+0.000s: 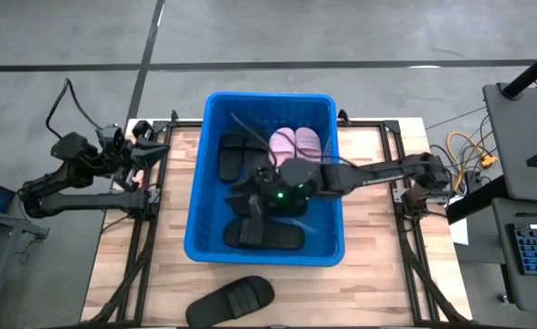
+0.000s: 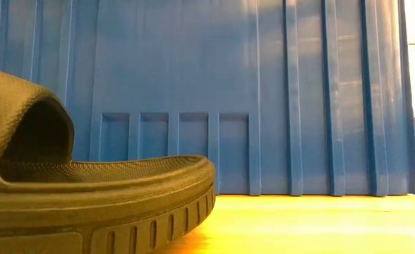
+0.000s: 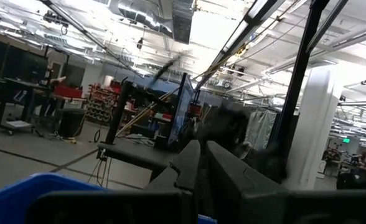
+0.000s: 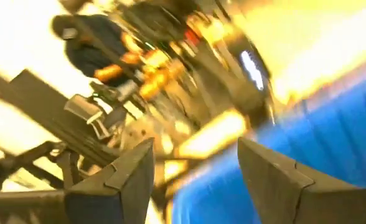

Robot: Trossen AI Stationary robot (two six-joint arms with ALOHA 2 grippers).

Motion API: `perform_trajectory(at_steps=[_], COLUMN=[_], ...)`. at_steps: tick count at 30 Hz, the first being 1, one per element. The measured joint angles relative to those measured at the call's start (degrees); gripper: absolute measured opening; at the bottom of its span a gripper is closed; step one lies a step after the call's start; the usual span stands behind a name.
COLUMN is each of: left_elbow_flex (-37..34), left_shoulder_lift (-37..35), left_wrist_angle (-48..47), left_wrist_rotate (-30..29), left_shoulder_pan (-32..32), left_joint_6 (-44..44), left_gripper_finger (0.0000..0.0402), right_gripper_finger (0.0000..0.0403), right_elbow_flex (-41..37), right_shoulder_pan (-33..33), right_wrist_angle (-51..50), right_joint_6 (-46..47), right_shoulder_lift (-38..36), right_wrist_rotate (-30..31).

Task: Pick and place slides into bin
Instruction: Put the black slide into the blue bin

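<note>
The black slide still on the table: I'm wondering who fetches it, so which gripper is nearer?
Right. The right gripper hangs open above the bin, just across its rim from that slide. The left gripper waits shut beyond the bin's left side.

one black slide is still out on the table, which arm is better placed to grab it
Probably the right. The right gripper is open over the bin, nearer the black slide at the table's front edge. The left gripper sits shut beyond the bin's left side.
</note>
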Motion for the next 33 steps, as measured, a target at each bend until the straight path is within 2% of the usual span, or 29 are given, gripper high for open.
perform_trajectory(at_steps=[3,6,12,17,25,29,33], left_elbow_flex=[0.00,0.00,0.00,0.00,0.00,0.02,0.02], left_shoulder_lift=[0.04,-0.08,-0.11,0.09,1.60,3.44,5.89], left_wrist_angle=[-0.12,-0.39,-0.23,2.85,8.99,11.75,13.47], left_wrist_rotate=[-0.01,0.01,0.36,5.09,5.74,5.72,5.64], left_shoulder_pan=[-0.01,0.01,-0.01,-0.01,-0.01,-0.03,-0.01], left_joint_6=[-1.46,-2.94,-3.08,-2.88,-2.88,-2.86,-2.88], left_gripper_finger=[0.0011,0.0011,0.0011,0.0011,0.0011,0.0011,0.0011], right_gripper_finger=[0.0208,0.0199,0.0182,0.0169,0.0134,0.0110,0.0087], right_elbow_flex=[8.51,16.96,28.56,30.63,22.89,11.82,-3.51], right_shoulder_pan=[2.24,3.52,3.38,4.84,8.64,10.37,10.98], right_wrist_angle=[0.15,-5.89,-27.56,-35.58,-37.37,-35.44,-28.65], right_joint_6=[-16.80,-25.46,-29.95,-32.88,-41.43,-40.69,-38.61], right_shoulder_lift=[-0.08,-0.50,-1.36,-5.23,-17.47,-26.09,-35.67], right_wrist_rotate=[0.19,1.89,4.43,5.84,13.83,15.99,16.46])
